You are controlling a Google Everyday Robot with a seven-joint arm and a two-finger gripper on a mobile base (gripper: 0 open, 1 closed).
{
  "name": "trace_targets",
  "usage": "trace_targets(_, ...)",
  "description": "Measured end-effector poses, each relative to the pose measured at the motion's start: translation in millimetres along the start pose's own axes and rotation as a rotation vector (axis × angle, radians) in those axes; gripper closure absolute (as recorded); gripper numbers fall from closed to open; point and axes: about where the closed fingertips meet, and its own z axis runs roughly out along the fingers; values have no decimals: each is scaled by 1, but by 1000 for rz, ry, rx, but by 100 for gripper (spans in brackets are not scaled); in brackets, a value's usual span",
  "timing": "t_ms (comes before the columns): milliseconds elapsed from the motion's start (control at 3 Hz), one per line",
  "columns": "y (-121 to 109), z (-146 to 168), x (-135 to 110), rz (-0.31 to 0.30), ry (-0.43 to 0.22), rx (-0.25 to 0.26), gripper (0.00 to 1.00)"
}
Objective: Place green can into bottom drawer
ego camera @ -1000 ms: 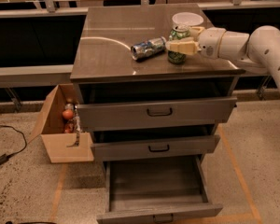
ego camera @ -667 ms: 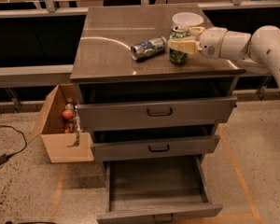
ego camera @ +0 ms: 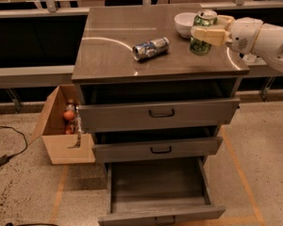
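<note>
The green can (ego camera: 199,45) is upright over the right part of the cabinet top (ego camera: 113,41), next to a white bowl. My gripper (ego camera: 206,33) reaches in from the right and is shut on the can's upper half, with a pale finger (ego camera: 211,35) across its front. The bottom drawer (ego camera: 156,181) is pulled open below, its deep tray bare and its dark handle at the frame's lower edge. The two upper drawers are slightly open.
A silver-and-blue can (ego camera: 151,48) lies on its side mid-top. A white bowl (ego camera: 184,23) stands behind the green can. An open cardboard box (ego camera: 61,142) with items stands on the floor left of the cabinet. A cable lies at the far left.
The green can, held by my gripper, has moved up and to the right, away from the lying can. The drawers and the other things have not moved.
</note>
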Motion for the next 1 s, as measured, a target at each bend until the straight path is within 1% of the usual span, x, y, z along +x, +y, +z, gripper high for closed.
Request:
trace_targets(333, 0, 0, 0, 0, 0, 0, 100)
trace_targets(667, 23, 3, -4, 19, 3, -48, 100)
trace_targets(1000, 61, -10, -53, 29, -66, -41, 100)
